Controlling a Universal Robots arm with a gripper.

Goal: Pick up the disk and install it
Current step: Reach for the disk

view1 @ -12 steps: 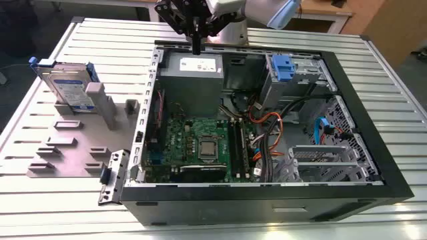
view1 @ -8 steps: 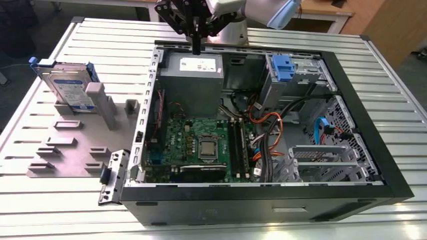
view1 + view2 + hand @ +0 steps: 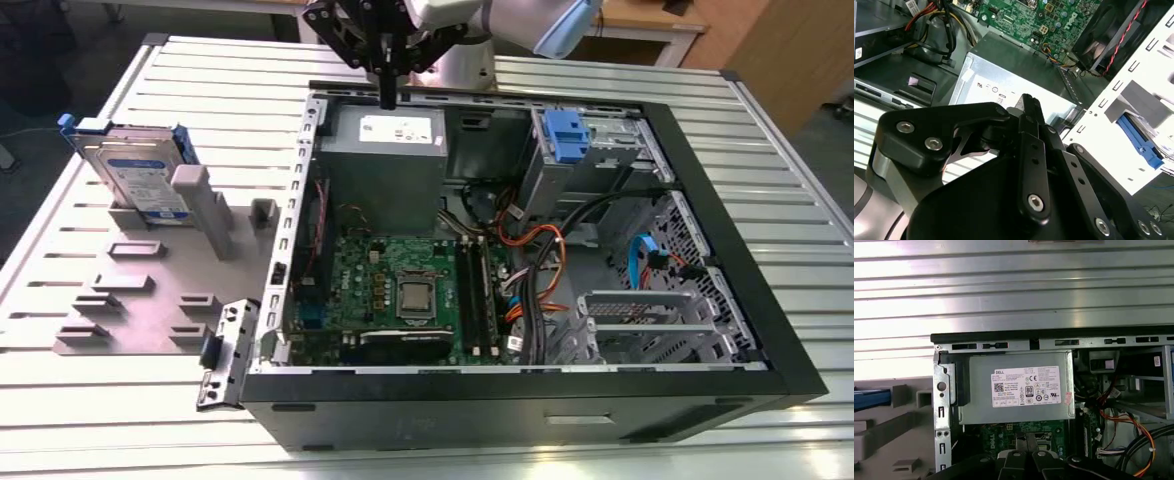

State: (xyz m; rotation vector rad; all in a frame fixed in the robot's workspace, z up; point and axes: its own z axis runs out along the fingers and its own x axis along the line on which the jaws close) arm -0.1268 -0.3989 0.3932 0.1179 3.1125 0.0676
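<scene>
Fingers (image 3: 387, 88) pressed tight together with nothing between them, and the gripper (image 3: 387, 104) hangs point-down over the power-supply end of the open computer case (image 3: 747, 300). In both wrist views the grey power supply (image 3: 384, 150) with its white sticker sits just beyond the tips. And the disk (image 3: 134, 175) is well apart from them, off at the exterior view's left, standing on edge in a grey slotted holder (image 3: 147, 290) with a blue rail around it and its label facing out. Inside the case the green motherboard (image 3: 400, 290) lies flat, orange cables (image 3: 534, 245) beside it. Everything rests on a ribbed metal table (image 3: 801, 200), with wooden furniture (image 3: 767, 50) behind.
</scene>
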